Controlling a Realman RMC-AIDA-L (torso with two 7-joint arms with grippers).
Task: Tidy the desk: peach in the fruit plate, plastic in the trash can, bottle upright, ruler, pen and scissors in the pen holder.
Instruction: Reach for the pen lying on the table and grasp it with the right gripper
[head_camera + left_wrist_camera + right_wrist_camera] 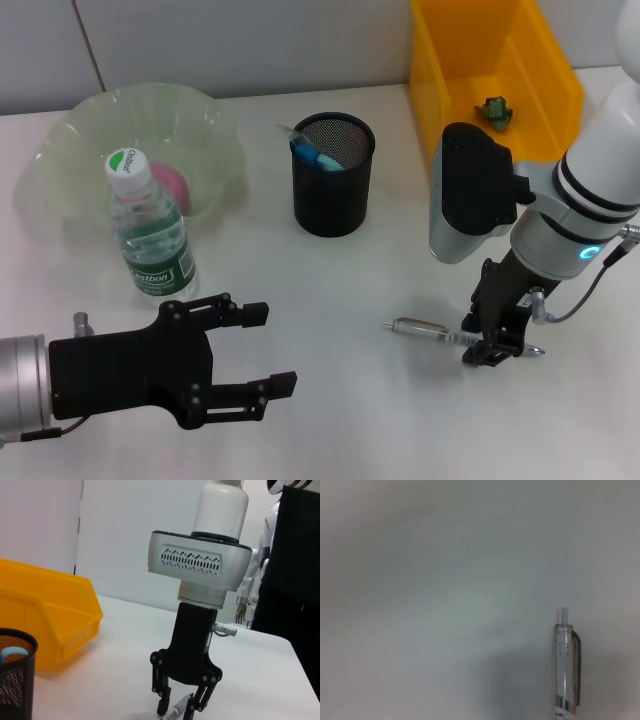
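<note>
Peach (170,183) is seen in plate (65,150), bottle (150,235) upright, scissors (322,157) in holder (332,180); pen (430,331) is left on worktop (340,300), straddled by open right pincer (497,345); left pincer (255,365) is parked open nr. front edge.

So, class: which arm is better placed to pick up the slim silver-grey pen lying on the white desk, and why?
The right. Its gripper already straddles the slim silver-grey pen on the white desk, fingers open on either side. The left gripper hovers open near the clear plastic bottle, farther off.

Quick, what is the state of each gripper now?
Left gripper: open, empty, hovering above the desk.
Right gripper: down around the pen, fingers not yet shut on it.
</note>
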